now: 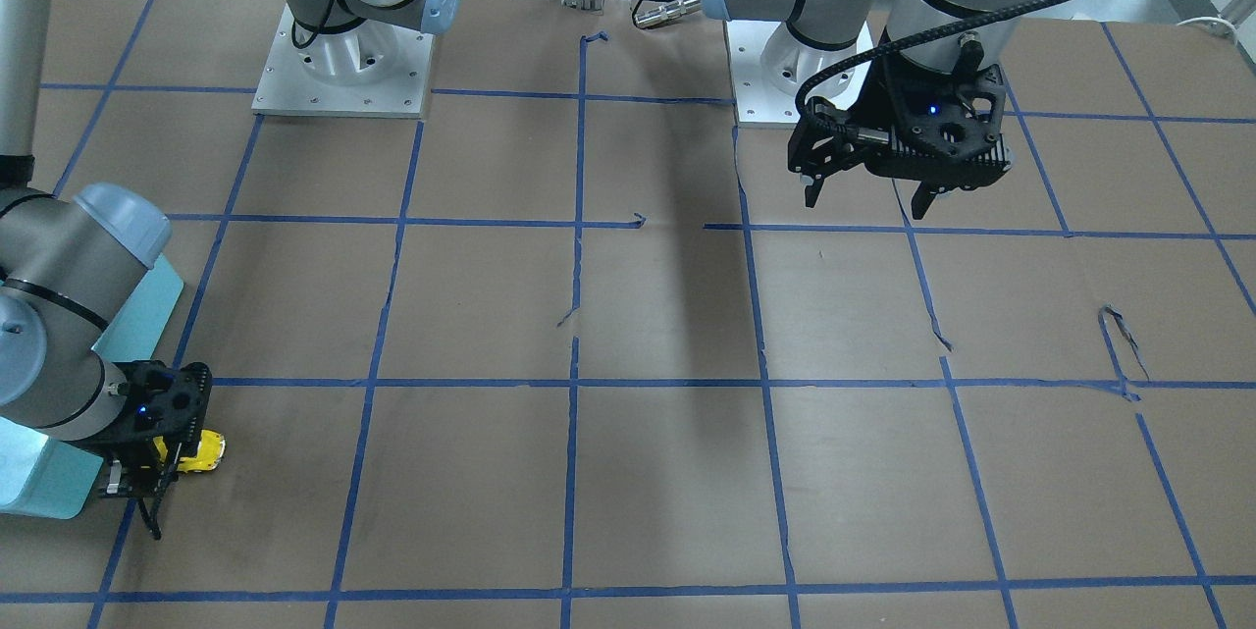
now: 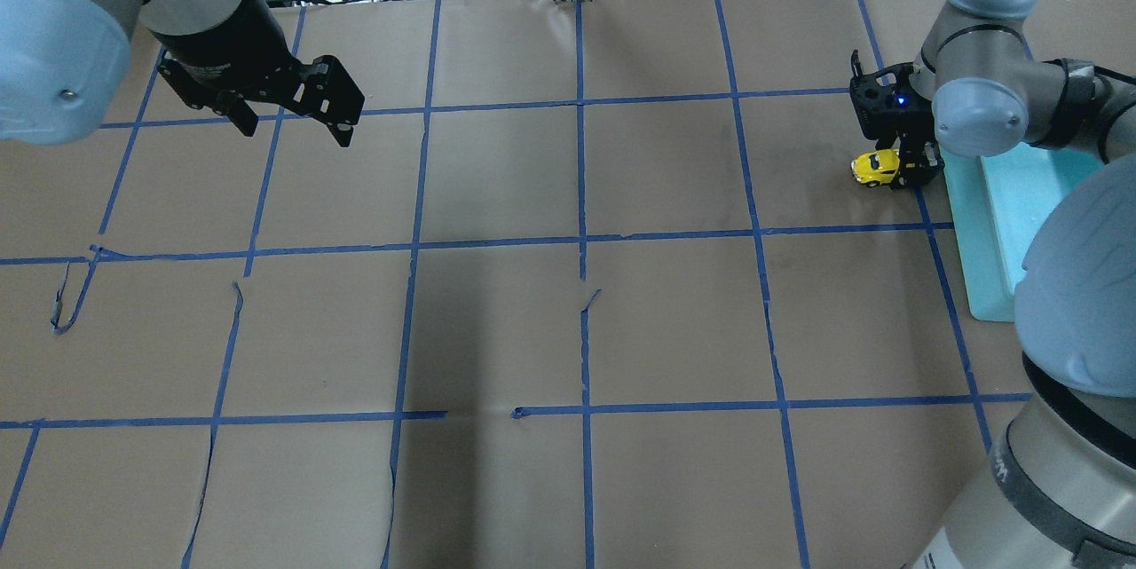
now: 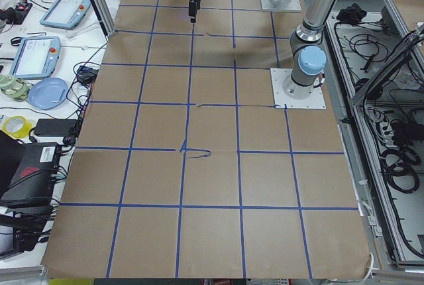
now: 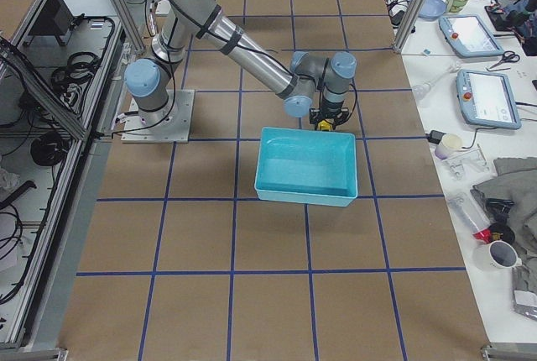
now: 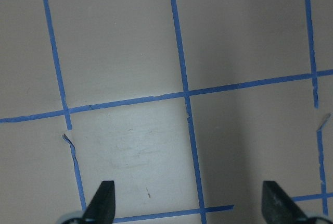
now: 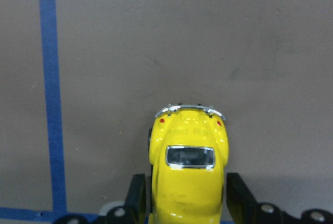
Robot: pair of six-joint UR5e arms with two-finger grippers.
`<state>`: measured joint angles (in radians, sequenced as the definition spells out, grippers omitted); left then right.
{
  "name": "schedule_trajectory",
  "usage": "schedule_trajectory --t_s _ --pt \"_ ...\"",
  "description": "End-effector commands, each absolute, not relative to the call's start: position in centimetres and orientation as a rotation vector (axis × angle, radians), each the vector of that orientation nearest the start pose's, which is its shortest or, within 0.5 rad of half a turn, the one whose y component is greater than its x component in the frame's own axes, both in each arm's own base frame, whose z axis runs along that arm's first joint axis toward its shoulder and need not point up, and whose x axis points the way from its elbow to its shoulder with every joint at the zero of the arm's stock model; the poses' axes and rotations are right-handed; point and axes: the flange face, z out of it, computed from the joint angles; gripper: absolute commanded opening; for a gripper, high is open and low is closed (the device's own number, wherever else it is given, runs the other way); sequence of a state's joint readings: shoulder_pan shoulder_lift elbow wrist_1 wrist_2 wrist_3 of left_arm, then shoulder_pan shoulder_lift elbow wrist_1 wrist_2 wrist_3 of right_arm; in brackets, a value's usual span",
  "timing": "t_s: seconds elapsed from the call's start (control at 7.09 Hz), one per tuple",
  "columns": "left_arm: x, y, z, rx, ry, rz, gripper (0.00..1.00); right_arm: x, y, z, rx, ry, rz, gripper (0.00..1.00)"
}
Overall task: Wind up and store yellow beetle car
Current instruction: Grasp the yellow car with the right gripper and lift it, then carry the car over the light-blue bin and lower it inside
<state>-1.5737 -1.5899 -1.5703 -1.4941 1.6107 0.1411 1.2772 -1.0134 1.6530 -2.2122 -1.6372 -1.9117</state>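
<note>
1. Flagging the main risk: the yellow beetle car (image 6: pixel 188 172) has a smooth, rounded body, so a pinch on its flanks could slip if the wheels are pressed hard against the worktop (image 2: pixel 568 329) for winding.
2. Second risk: if the wheels skid on the paper rather than roll, the spring will probably not wind. The same could happen if the fingers (image 6: pixel 136 199) bear on the wheels.
3. Third risk: a wound car let go outside the teal bin (image 4: pixel 306 164) could run off across the worktop. The bin wall is just beside the car, so a careless lift could clip it.
4. Right end effector (image 6: pixel 187 199): still wide but closing, its two fingers on either side of the car and not yet holding it. The car's chrome-bumpered end points away from the wrist.
5. Car position: low at the worktop near the robot's right edge, outside the bin. I cannot tell whether the wheels touch the paper.
6. Left end effector (image 5: pixel 187 203): spread wide, holding nothing, hanging above bare taped paper well apart from the car.
</note>
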Motion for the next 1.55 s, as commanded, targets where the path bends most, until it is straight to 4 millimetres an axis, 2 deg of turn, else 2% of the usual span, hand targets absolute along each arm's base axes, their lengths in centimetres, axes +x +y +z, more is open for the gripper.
schedule_trajectory --t_s 0.0,0.14,0.28,0.42,0.85,1.13,1.27,1.41 --pt "-13.1 -50.5 48.7 0.221 3.089 -0.086 1.00 -6.4 -64.8 19.3 -2.300 2.190 0.091 0.46" --pt "-13.1 -50.5 48.8 0.221 3.088 -0.090 1.00 -6.4 -64.8 19.4 -2.301 2.191 0.090 0.35" --pt "-13.1 -50.5 48.8 0.221 3.089 -0.088 1.00 -6.4 -64.7 20.0 -2.301 2.195 0.088 0.19" --pt "-13.1 -50.5 48.9 0.221 3.088 -0.093 1.00 -6.2 -64.4 23.0 -2.307 2.234 0.053 0.13" --pt "-13.3 -50.6 49.1 0.225 3.103 -0.102 1.00 -5.3 -63.7 26.7 -2.254 2.270 0.047 0.12" --pt "-13.3 -50.6 49.1 0.225 3.098 -0.102 1.00 -5.8 -62.2 30.3 -2.247 2.273 0.066 0.13" --pt "-13.3 -50.6 49.1 0.225 3.098 -0.102 1.00 -7.7 -61.6 31.4 -2.229 2.308 0.061 0.13" --pt "-13.3 -50.6 49.1 0.224 3.097 -0.101 1.00 -11.8 -60.8 31.2 -2.172 2.336 0.072 0.13"
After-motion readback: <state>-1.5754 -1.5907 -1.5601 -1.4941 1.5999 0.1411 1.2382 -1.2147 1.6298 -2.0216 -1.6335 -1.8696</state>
